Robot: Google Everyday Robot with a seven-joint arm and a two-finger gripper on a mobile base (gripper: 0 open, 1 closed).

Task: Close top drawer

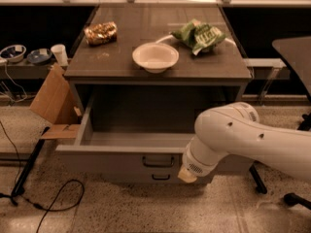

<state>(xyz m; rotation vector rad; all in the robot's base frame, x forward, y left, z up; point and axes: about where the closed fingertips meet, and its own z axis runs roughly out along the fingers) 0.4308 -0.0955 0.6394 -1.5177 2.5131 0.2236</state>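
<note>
step: push top drawer (121, 155) shut | drawer: pulled far out beneath bench (160, 72) | my pincer (187, 174): low at front panel, right of handle (158, 161); open or closed, cannot tell | how: press near centre, straight inward, steady

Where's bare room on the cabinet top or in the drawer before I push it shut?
Free: front-left of the cabinet top, between the brown snack bag and the bowl; the open top drawer looks bare where visible. Crowded: centre to right, bowl beside green bag. The arm covers the drawer front's right; the claw is in plain view.
</note>
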